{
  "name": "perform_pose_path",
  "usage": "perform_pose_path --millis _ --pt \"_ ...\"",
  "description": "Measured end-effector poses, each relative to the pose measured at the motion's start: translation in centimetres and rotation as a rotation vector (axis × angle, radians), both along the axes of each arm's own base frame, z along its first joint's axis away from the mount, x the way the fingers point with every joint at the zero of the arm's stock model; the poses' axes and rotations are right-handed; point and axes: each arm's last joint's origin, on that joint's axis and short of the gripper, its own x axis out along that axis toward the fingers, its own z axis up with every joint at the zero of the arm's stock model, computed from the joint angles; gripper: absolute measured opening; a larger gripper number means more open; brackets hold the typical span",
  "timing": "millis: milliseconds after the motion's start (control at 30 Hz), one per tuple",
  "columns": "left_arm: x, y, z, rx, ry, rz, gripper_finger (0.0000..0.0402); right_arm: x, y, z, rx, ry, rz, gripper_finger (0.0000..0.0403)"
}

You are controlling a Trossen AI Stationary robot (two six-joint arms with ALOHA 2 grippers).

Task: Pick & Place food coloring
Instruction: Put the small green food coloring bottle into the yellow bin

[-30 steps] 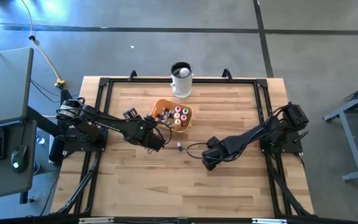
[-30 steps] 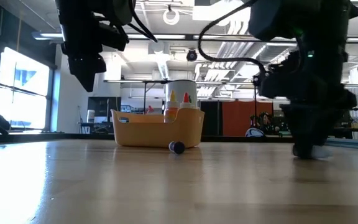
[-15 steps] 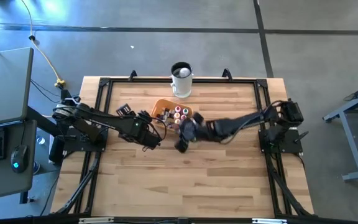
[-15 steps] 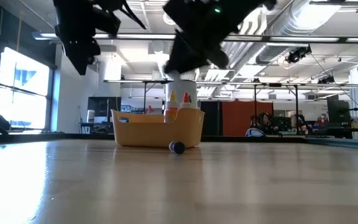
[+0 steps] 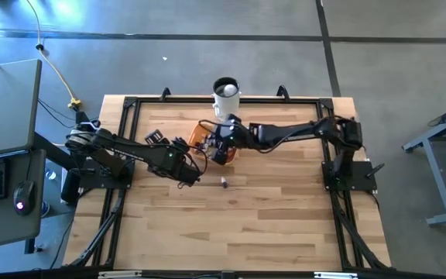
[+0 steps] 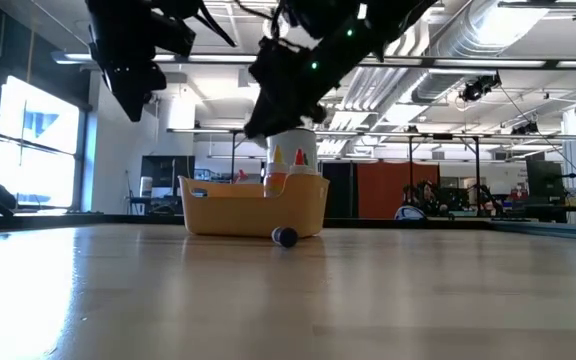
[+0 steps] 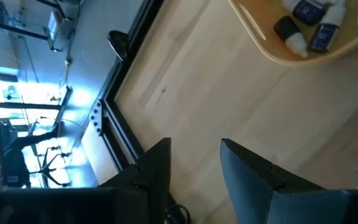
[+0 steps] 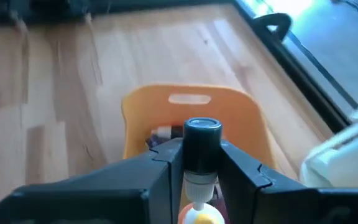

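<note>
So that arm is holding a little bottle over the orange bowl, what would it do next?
Probably lower a touch and open its fingers. The right gripper is shut on a dark-capped bottle directly above the orange bowl, so letting go should drop it in with the others.

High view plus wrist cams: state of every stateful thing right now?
right gripper: over the orange bowl, jaws shut on a dark-capped bottle
left gripper: jaws open, empty, above bare table beside the bowl
bottles in bowl: some lying, some upright
loose bottle: lying on the table, outside the bowl
white mug: upright behind the bowl
</note>
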Motion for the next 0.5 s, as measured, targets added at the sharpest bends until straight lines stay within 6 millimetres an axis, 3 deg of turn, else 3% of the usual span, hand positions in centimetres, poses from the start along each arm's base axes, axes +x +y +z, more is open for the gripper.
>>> perform_pose_path --millis 100,267,500 --pt "0.1 0.1 0.0 0.026 -0.008 -0.008 0.0136 0.8 -0.1 -1.1 -0.054 0.010 0.063 0.0079" --pt "0.1 0.1 0.0 0.031 -0.015 -0.010 0.0136 1.5 0.0 -1.1 -0.125 -0.036 0.113 0.0080" --pt "0.1 0.1 0.0 0.034 -0.019 -0.011 0.0136 1.1 0.3 -2.0 0.002 0.026 0.138 0.0080"
